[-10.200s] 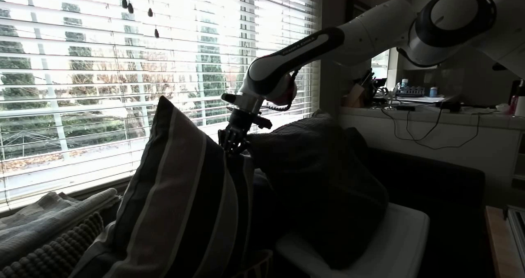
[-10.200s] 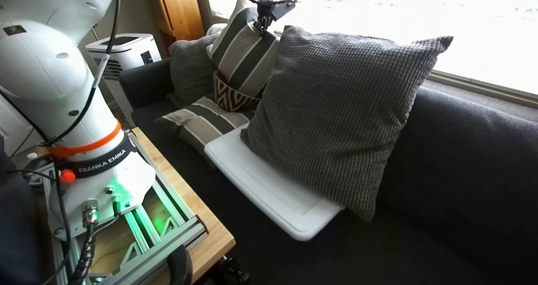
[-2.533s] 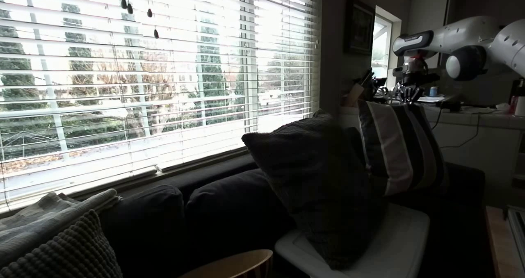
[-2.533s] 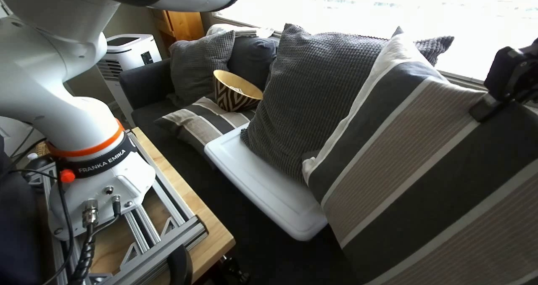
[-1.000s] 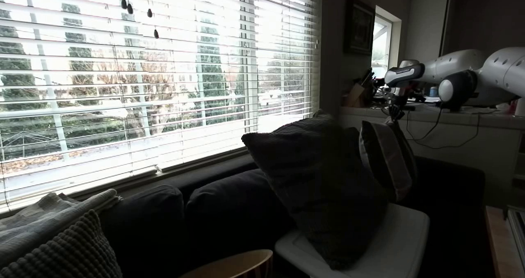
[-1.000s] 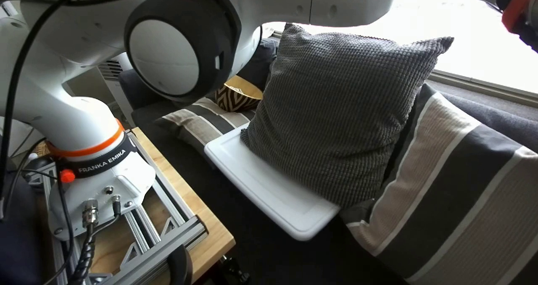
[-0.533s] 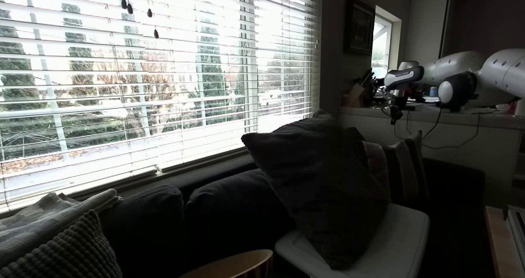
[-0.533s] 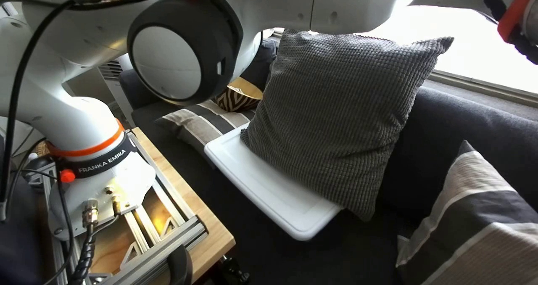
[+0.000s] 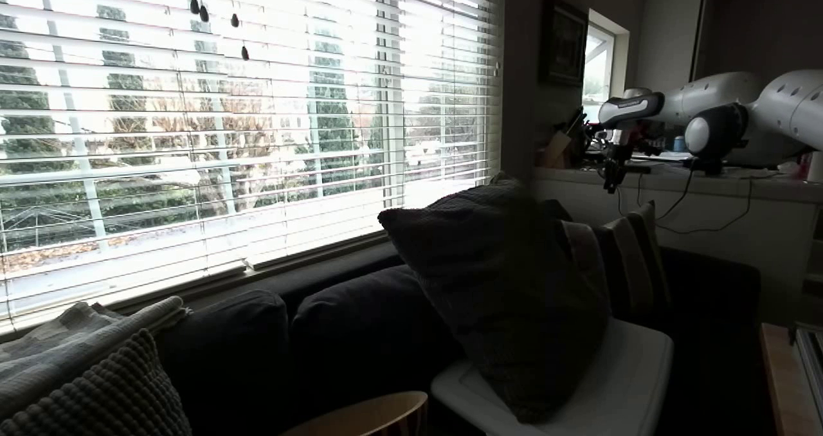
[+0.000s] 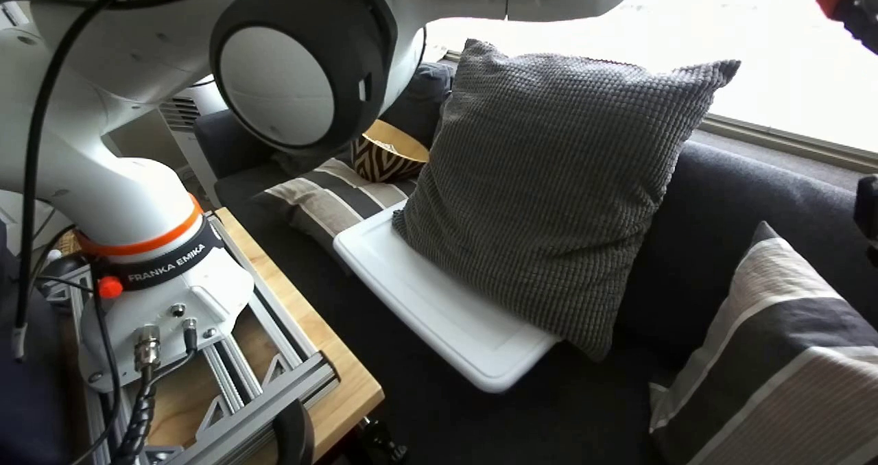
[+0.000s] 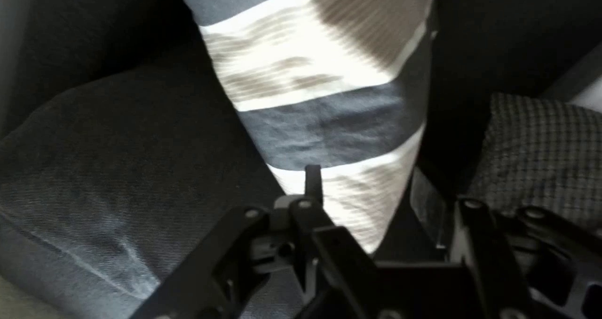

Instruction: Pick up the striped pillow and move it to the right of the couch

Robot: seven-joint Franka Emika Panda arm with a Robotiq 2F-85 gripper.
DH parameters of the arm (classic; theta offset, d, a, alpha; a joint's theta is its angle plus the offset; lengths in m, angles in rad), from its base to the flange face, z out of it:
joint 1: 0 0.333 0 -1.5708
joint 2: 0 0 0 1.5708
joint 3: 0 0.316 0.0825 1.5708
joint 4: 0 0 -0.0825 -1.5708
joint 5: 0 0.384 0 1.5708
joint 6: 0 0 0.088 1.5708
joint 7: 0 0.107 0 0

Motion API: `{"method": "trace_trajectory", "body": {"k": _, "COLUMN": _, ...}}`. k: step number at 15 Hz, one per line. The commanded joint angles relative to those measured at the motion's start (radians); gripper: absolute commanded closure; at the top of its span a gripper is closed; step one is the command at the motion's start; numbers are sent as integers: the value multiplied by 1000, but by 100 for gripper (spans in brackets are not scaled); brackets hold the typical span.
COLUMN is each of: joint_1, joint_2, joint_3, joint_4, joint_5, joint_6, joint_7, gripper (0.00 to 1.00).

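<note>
A soft beige, white and charcoal striped pillow (image 10: 778, 362) is sitting, one corner pointing up, on a long, dark charcoal upholstered couch (image 10: 717, 201), near one end.

Our white arm (image 9: 714, 96) stretches nearly level in an exterior view, bending down at the wrist (image 9: 633, 109), where the gripper (image 11: 370, 192) hangs at a slight slant. In the wrist view we see its two dark fingers (image 11: 314, 182) spread well apart, and our base (image 10: 161, 297) stands upright in an exterior view
</note>
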Motion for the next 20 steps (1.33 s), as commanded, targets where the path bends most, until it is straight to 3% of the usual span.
{"method": "trace_trajectory", "body": {"k": 1, "joint_1": 14, "joint_2": -105, "joint_3": -10, "joint_4": -44, "joint_5": -19, "joint_6": -236, "joint_7": 99, "gripper": 16}}
{"method": "trace_trajectory", "body": {"k": 3, "joint_1": 21, "joint_2": -145, "joint_3": -16, "joint_4": -36, "joint_5": -18, "joint_6": -345, "joint_7": 194, "gripper": 1}}
{"method": "trace_trajectory", "body": {"k": 4, "joint_1": 23, "joint_2": -154, "joint_3": -15, "joint_4": -26, "joint_5": -12, "joint_6": -364, "joint_7": 248, "gripper": 0}}
{"method": "trace_trajectory", "body": {"k": 10, "joint_1": 24, "joint_2": -182, "joint_3": 0, "joint_4": 6, "joint_5": 14, "joint_6": -204, "joint_7": 556, "gripper": 0}}
{"method": "trace_trajectory", "body": {"k": 13, "joint_1": 47, "joint_2": -180, "joint_3": -23, "joint_4": 6, "joint_5": -16, "joint_6": -84, "joint_7": 700, "gripper": 0}}
{"method": "trace_trajectory", "body": {"k": 16, "joint_1": 89, "joint_2": -185, "joint_3": -69, "joint_4": -1, "joint_5": -72, "joint_6": -44, "joint_7": 861, "gripper": 0}}
{"method": "trace_trajectory", "body": {"k": 18, "joint_1": 113, "joint_2": -218, "joint_3": -75, "joint_4": -34, "joint_5": -104, "joint_6": -142, "joint_7": 844, "gripper": 0}}
{"method": "trace_trajectory", "body": {"k": 19, "joint_1": 86, "joint_2": -194, "joint_3": -50, "joint_4": -12, "joint_5": -73, "joint_6": -75, "joint_7": 821, "gripper": 0}}
{"method": "trace_trajectory", "body": {"k": 20, "joint_1": 95, "joint_2": -195, "joint_3": -51, "joint_4": -13, "joint_5": -76, "joint_6": -82, "joint_7": 822, "gripper": 0}}
